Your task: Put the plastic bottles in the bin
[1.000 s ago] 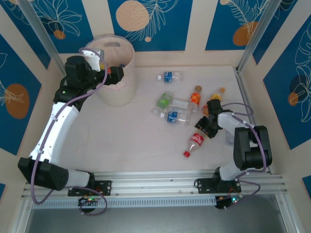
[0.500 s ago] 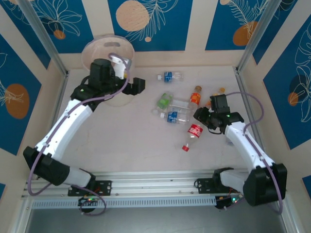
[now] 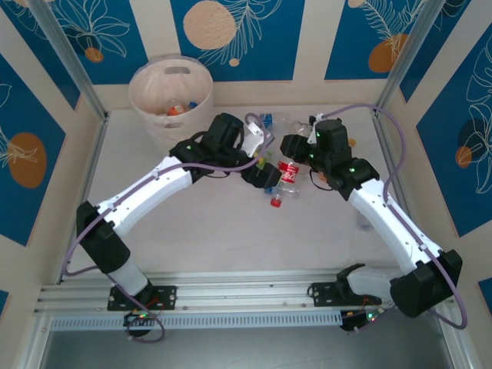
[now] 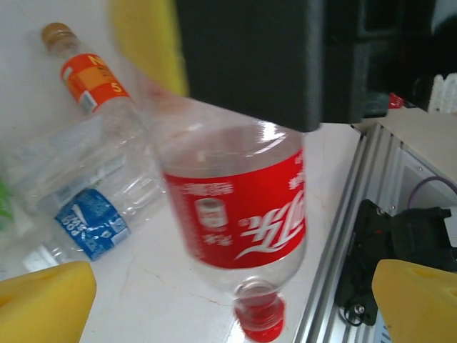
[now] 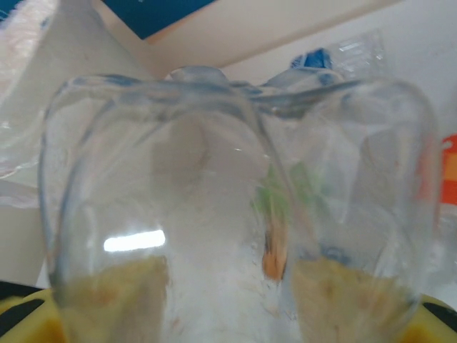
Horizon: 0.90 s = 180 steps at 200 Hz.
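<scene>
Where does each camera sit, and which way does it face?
Top external: above and behind the robot, looking down on table, bin, left arm and right arm.
Left wrist: on the left arm, facing the red-label bottle, framed by its open yellow fingers.
Right wrist: on the right arm, facing that bottle's clear base, gripped by its fingers.
Shared: the red-label bottle.
</scene>
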{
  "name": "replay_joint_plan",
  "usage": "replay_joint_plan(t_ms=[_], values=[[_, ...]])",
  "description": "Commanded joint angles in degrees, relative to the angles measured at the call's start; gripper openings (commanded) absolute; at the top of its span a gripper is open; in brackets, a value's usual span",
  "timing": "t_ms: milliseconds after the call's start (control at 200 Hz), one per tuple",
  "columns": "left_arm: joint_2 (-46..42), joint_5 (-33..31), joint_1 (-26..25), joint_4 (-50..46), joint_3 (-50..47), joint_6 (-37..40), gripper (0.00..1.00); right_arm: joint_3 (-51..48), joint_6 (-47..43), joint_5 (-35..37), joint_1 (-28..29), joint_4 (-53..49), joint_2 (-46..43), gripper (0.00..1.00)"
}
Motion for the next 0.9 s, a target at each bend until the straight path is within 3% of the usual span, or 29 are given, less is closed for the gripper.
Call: replay_joint_plan(t_ms=[0,635,895], values=[[1.14,2.21,-1.07,2.66,0.25,0.5,1.0,2.56,-1.74,1.74,1.47,3.89,0.79,0.49],[-2.2,-1.25,-1.35,14.92,-13.65,-1.61,1.0,4.06,7.29,6.45,1.1,3.48,0.75,0.5],[0.11,-3.32,-1.33,15.22,-11.56,-2.29,1.0,2.09,16.14,4.22,-0.96,0.73,0.82,0.49]])
